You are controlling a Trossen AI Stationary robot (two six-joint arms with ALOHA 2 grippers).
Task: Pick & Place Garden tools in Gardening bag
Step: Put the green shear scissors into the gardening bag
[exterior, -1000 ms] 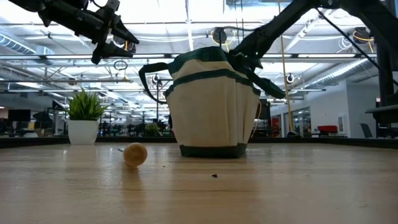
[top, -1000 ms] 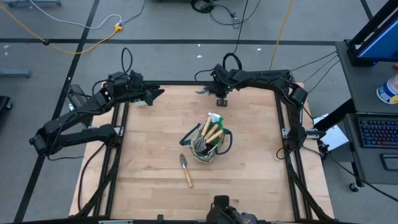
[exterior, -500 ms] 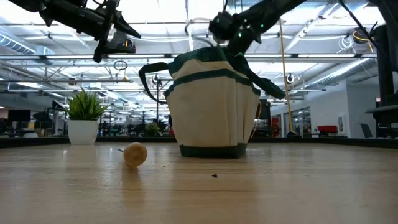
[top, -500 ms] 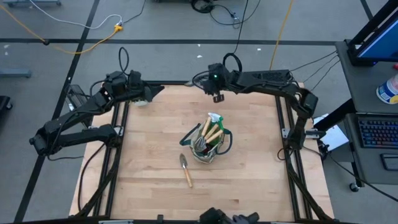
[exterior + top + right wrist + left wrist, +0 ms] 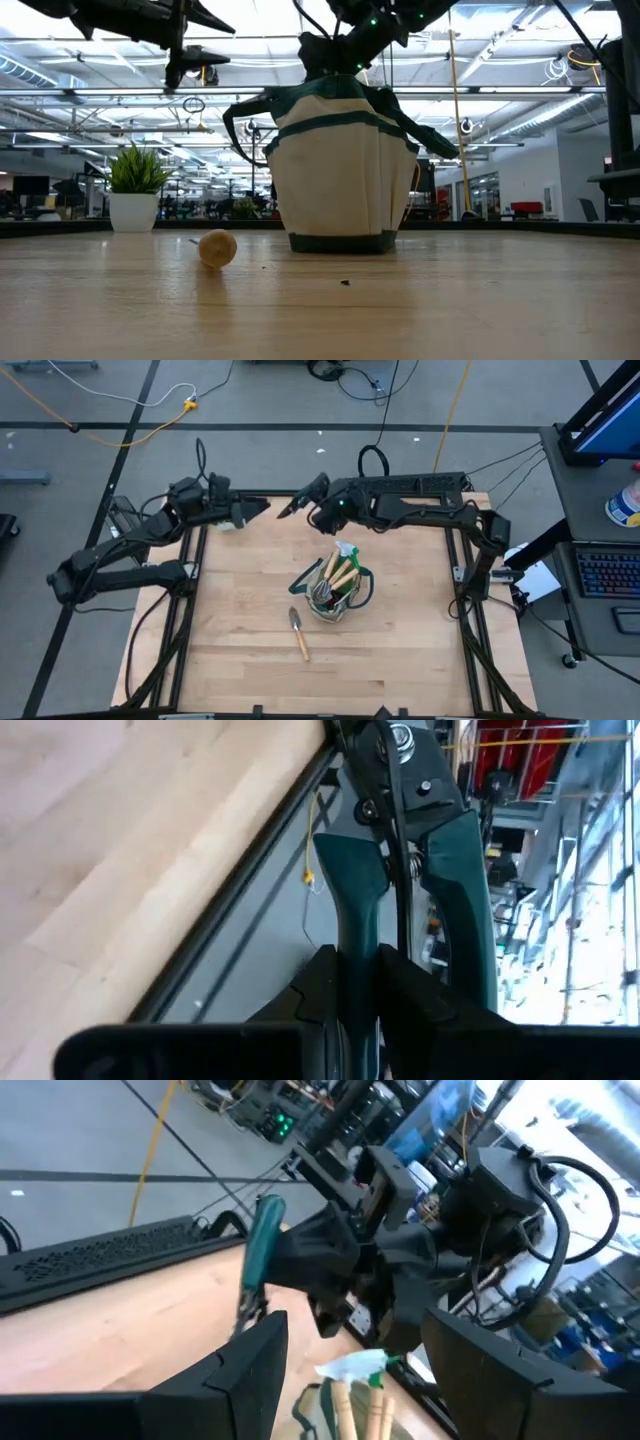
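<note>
Right gripper (image 5: 290, 508) above the far edge of the pale wooden bench (image 5: 240, 630), its dark fingers (image 5: 330, 982) pinched narrow on one teal-green moulded handle of the dark pruning shears (image 5: 405, 860). Shears show two smooth, curved plastic grips meeting at a black metal pivot with a bolt; from the left wrist view they appear as a slim teal bar (image 5: 262, 1250) sticking out from the right arm's black body.

Left gripper (image 5: 258, 508) at the far left of the bench, in the air, fingers (image 5: 250, 1370) part-way apart and empty, pointing toward the right gripper, a short gap between them.

Small beige canvas gardening bag (image 5: 340, 595) with dark green trim and loop handles stands upright near bench centre. Coarse woven cloth, rounded barrel shape in the low view (image 5: 342, 170). Inside it: round light wooden handles (image 5: 340, 570), grey metal tines, and a green spray bottle with white trigger head (image 5: 347, 550).

One metal trowel with a turned wooden handle (image 5: 298, 630) lies flat on the bench just beside the bag, on the near side; its knob end faces the low camera (image 5: 217, 248).

Small green potted plant in a white pot (image 5: 135, 195) sits at the far edge
</note>
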